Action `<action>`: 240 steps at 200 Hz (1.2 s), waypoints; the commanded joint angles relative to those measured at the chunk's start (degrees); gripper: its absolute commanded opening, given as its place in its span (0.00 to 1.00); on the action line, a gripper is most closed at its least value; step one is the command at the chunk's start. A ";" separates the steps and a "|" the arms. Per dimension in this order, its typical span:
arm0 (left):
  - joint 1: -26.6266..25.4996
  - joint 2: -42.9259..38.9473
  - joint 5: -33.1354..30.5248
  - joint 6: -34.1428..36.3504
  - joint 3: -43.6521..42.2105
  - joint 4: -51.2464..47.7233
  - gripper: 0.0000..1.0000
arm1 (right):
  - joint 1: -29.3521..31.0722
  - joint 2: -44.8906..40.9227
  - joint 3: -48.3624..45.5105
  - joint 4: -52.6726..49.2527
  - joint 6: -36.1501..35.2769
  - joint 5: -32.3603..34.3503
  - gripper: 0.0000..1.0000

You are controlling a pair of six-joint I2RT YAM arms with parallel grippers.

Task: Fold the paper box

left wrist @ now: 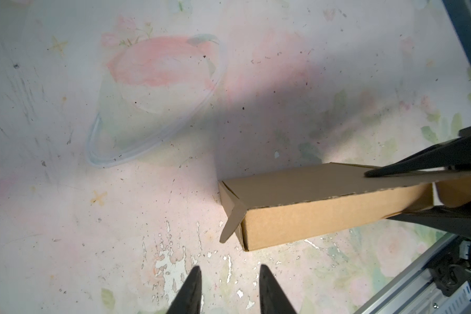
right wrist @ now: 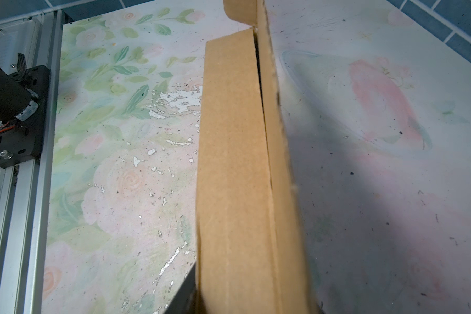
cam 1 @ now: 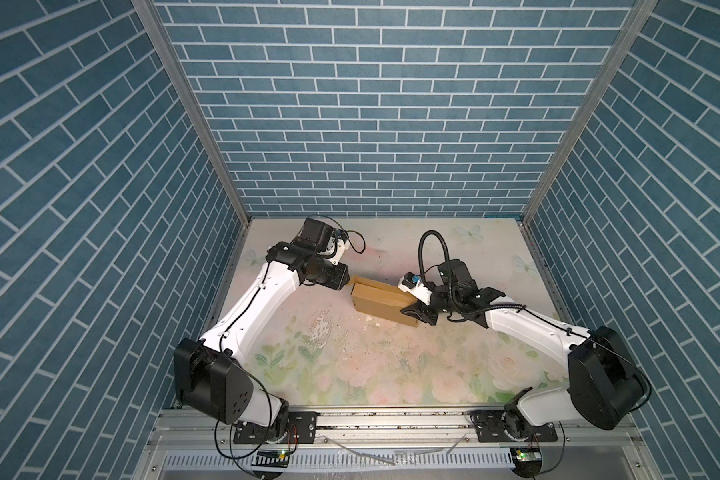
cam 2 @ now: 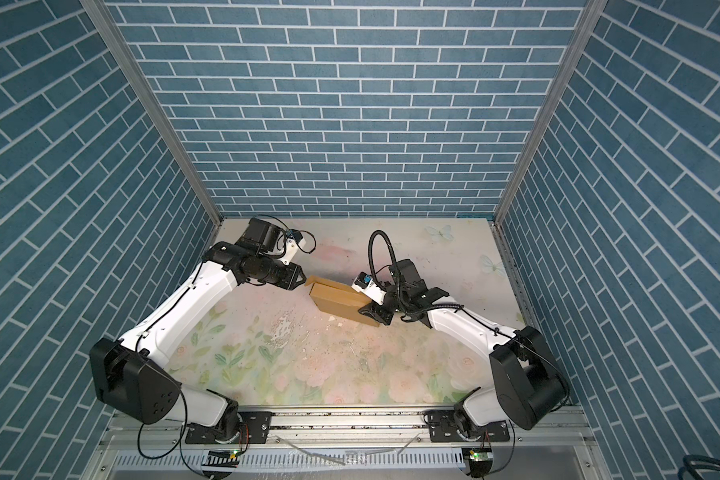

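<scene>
Two grippers flank the paper box [cam 1: 381, 301]: the right gripper [cam 1: 413, 312] clamps its three-o'clock end. The left gripper [left wrist: 230, 269], at its nine o'clock, gapes empty.

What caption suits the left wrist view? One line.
Right gripper clamps the paper box at one end; left gripper hovers open nearby.

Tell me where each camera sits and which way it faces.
Top views: high at the near edge, looking down at the table; both arms show.
Left wrist: behind the open left hand, facing the box's end; its fingertips show.
Right wrist: behind the right hand, looking along the gripped box; one finger shows.
Shared: every view shows the box.
</scene>
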 commanded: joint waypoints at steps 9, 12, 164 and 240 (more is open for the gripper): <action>-0.79 2.09 -1.91 2.82 3.08 -1.79 0.37 | 0.34 0.49 0.08 -0.49 -0.77 -0.96 0.37; -0.89 2.34 -1.91 2.94 3.34 -1.87 0.37 | 0.31 0.49 0.04 -0.36 -0.81 -0.96 0.37; -4.30 8.73 -2.85 3.80 7.60 -3.83 0.25 | 0.27 1.08 -0.05 -0.14 -0.37 0.00 0.37; -5.60 7.73 -1.47 -0.14 7.20 -3.90 0.20 | 0.24 1.10 0.10 -0.71 -0.28 0.53 0.36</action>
